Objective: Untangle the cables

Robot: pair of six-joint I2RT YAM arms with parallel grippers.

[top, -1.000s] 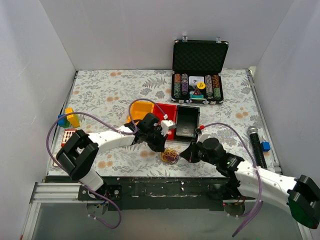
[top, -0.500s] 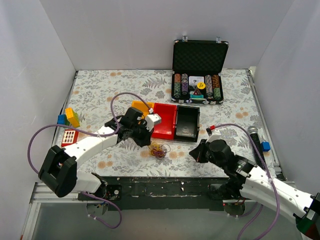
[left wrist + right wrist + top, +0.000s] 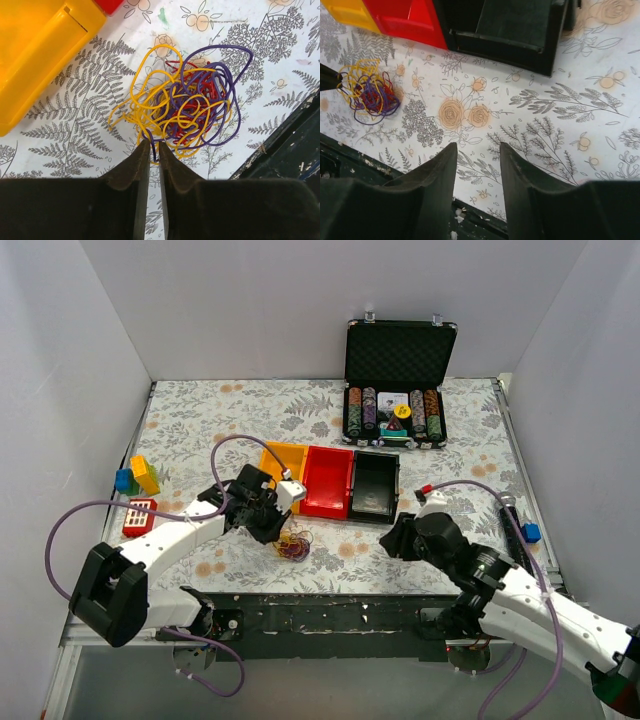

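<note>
1. The table under me is covered with a leaf-and-flower print cloth.
2. An open black poker chip case stands at the far side, with rows of chips in its lower half.
3. Three plastic bins sit side by side in the middle: a yellow bin, a red bin and a black bin.
4. My right pincer hangs low over bare cloth near the front edge, just in front of the black bin. Its fingers are partly open with nothing between them.
5. My left pincer is down at the cloth in front of the yellow bin. Its fingers are pressed almost together, and a purple strand runs into the slit between the tips, and I am opening them at the clump's near edge.
6. The cables lie on the cloth as one tangled knot of yellow, red and purple loops, outside the bins, close to the table's front edge and well left of my right pincer.
</note>
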